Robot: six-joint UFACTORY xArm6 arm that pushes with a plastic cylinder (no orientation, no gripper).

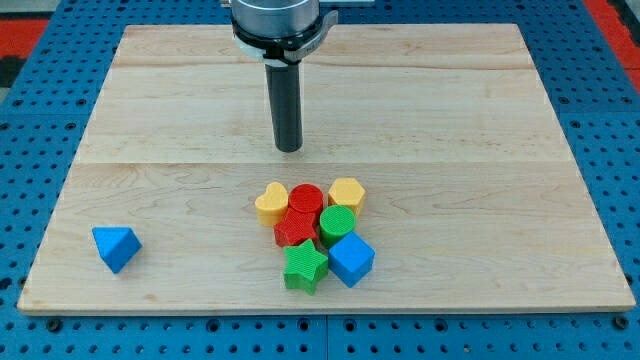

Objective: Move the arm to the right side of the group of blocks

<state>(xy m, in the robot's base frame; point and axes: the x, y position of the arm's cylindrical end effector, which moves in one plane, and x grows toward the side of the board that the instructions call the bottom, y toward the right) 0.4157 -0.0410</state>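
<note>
My tip [289, 149] rests on the wooden board above the group of blocks, a short gap from it. The group sits low in the middle of the view: a yellow heart-shaped block [270, 203], a red cylinder [306, 196], a yellow hexagon block [346, 194], a red star-shaped block [295, 227], a green cylinder [337, 223], a green star-shaped block [305, 266] and a blue cube [351, 259]. They touch each other. A blue triangular block [115, 246] lies alone at the lower left.
The wooden board [500, 120] lies on a blue perforated table [40, 120]. The arm's metal mount [278, 22] hangs over the board's top edge.
</note>
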